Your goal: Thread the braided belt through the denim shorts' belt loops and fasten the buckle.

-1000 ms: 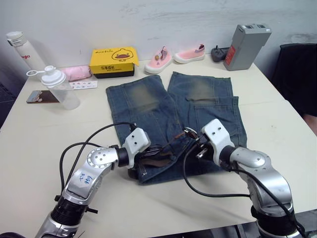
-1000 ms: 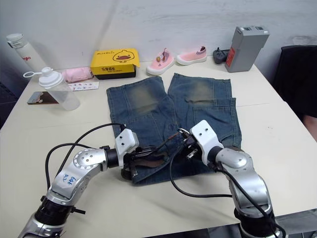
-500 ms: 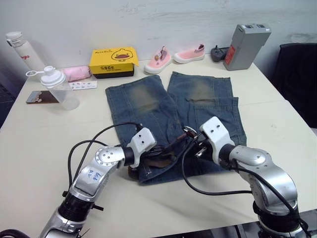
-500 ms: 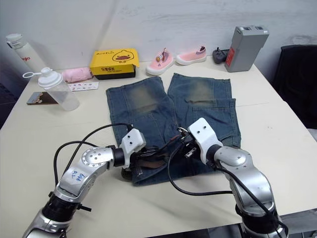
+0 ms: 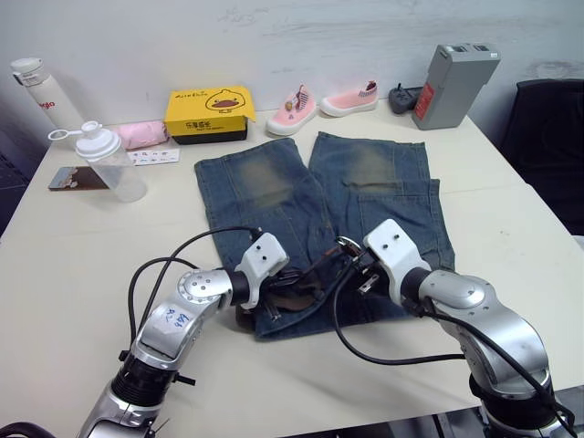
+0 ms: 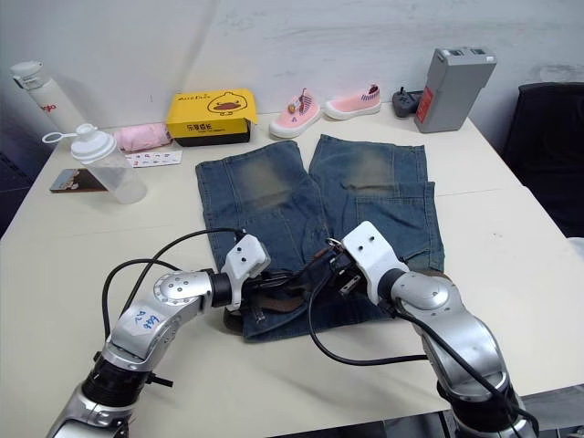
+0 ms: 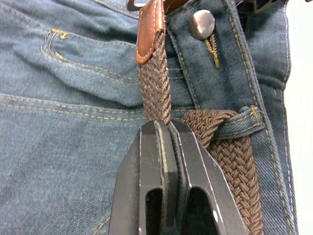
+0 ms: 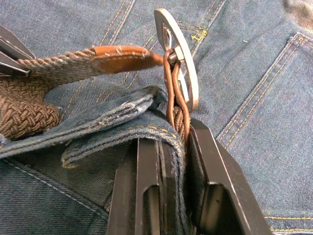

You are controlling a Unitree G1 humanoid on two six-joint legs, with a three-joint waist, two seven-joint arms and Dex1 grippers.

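The denim shorts point(image 5: 365, 182) lie flat on the table, waistband toward me. The braided belt point(image 7: 230, 152) runs along the waistband and through one of the belt loops point(image 7: 247, 120). My left gripper point(image 7: 165, 128) is shut on the belt just behind its brown leather tip point(image 7: 149, 29), beside the shorts' metal button point(image 7: 201, 23). My right gripper point(image 8: 173, 139) is shut on the belt's buckle end together with the folded waistband. The silver buckle point(image 8: 183, 63) stands upright just past its fingers. The leather tip point(image 8: 120, 56) reaches the buckle's frame. The two grippers point(image 5: 319, 274) sit close together at the waistband's middle.
Along the back of the table stand a yellow box point(image 5: 210, 111), two pink shoes point(image 5: 294, 109), a grey box point(image 5: 453, 84) and a small dark item point(image 5: 401, 96). A shaker bottle point(image 5: 109, 164), white bottle point(image 5: 41, 91), phone point(image 5: 73, 178) and pink cloth point(image 5: 141, 134) are at far left. A black chair point(image 5: 547, 137) is at right.
My left gripper has moved slightly right with the belt's tip, closer to the buckle. The right gripper has edged a little left.
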